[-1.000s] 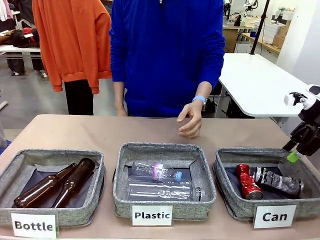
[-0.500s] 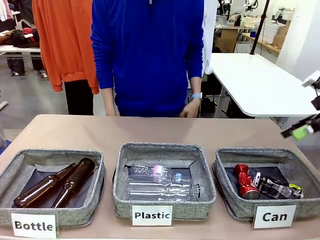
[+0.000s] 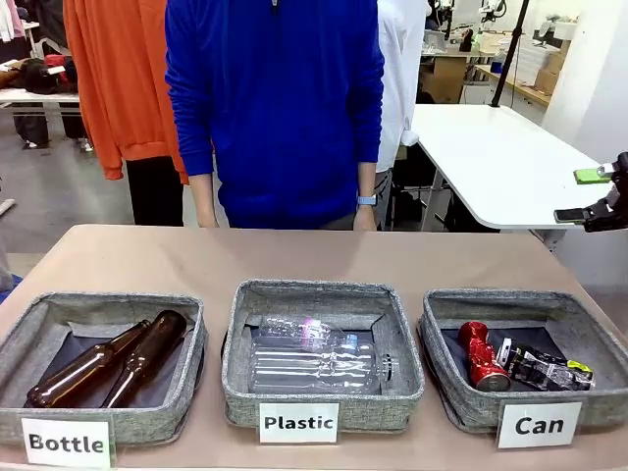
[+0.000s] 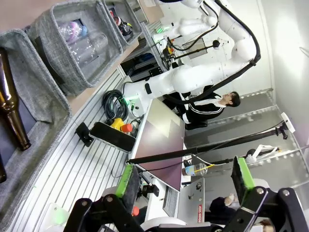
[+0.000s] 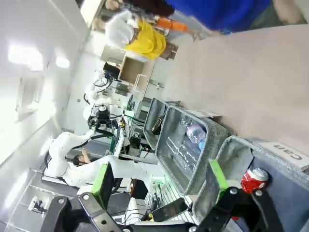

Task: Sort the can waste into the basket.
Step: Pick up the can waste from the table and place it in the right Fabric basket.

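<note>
Both cans lie in the basket [image 3: 446, 312] labelled "Can", at the right end of the near row on the worktop [image 3: 196, 257]. The crushed red can [image 3: 481, 358] rests toward the basket's left side, and the black can [image 3: 546, 370] lies just to its right, close beside it, near the front wall.

The right hand [image 3: 589, 195] hangs at the far right edge of the scene, above and well apart from the basket, its green-padded fingers spread with nothing between them. The right wrist view looks down on the red can [image 5: 254, 180] in the grey basket. The left hand [image 4: 186, 181] is likewise spread wide and empty.

A person in a blue top [image 3: 275, 98] stands at the far side of the worktop with arms down.
</note>
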`<state>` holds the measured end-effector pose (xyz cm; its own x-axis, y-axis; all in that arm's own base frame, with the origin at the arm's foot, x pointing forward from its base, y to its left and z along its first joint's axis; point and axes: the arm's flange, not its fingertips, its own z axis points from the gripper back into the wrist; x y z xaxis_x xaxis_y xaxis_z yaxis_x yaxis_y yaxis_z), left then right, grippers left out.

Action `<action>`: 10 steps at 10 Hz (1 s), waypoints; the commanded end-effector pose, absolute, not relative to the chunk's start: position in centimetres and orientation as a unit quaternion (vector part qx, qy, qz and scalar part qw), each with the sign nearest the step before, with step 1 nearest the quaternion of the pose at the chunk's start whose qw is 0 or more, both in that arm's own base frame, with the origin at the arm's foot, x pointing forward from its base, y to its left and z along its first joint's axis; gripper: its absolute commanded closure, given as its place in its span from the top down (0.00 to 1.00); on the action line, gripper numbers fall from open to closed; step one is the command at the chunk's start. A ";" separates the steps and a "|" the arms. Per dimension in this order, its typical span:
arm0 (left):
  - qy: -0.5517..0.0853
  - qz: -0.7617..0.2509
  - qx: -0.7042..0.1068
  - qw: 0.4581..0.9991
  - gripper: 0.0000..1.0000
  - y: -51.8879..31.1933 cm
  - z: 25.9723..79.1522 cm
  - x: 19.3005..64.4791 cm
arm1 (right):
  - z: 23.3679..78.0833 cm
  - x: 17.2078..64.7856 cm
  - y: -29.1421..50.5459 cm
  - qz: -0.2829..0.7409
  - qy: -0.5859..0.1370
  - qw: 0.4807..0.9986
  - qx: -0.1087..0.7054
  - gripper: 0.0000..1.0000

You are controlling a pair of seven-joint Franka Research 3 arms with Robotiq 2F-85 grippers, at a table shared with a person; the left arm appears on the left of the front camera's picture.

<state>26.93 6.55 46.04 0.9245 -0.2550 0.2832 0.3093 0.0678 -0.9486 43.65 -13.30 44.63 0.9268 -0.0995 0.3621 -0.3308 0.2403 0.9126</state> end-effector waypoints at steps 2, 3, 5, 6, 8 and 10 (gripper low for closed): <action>-0.019 -0.195 -0.658 0.727 1.00 6.7 46.2 26.6 | 45.1 42.9 -12.1 0.158 -0.167 0.780 0.582 1.00; -0.019 -0.195 -0.658 0.727 1.00 6.7 46.2 26.6 | 45.1 42.9 -12.1 0.158 -0.167 0.780 0.582 1.00; -0.019 -0.195 -0.658 0.727 1.00 6.7 46.2 26.6 | 45.1 42.9 -12.1 0.158 -0.167 0.780 0.582 1.00; -0.019 -0.195 -0.658 0.727 1.00 6.7 46.2 26.6 | 45.1 42.9 -12.1 0.158 -0.167 0.780 0.582 1.00; -0.019 -0.195 -0.658 0.727 1.00 6.7 46.2 26.6 | 45.1 42.9 -12.1 0.158 -0.167 0.780 0.582 1.00; -0.019 -0.195 -0.658 0.727 1.00 6.7 46.2 26.6 | 45.1 42.9 -12.1 0.158 -0.167 0.780 0.582 1.00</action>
<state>26.93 6.54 46.04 0.9245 -0.2552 0.2832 0.3093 0.0678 -0.9486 43.10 -11.85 44.79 0.9016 0.0391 0.4309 -0.4238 0.2795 0.8615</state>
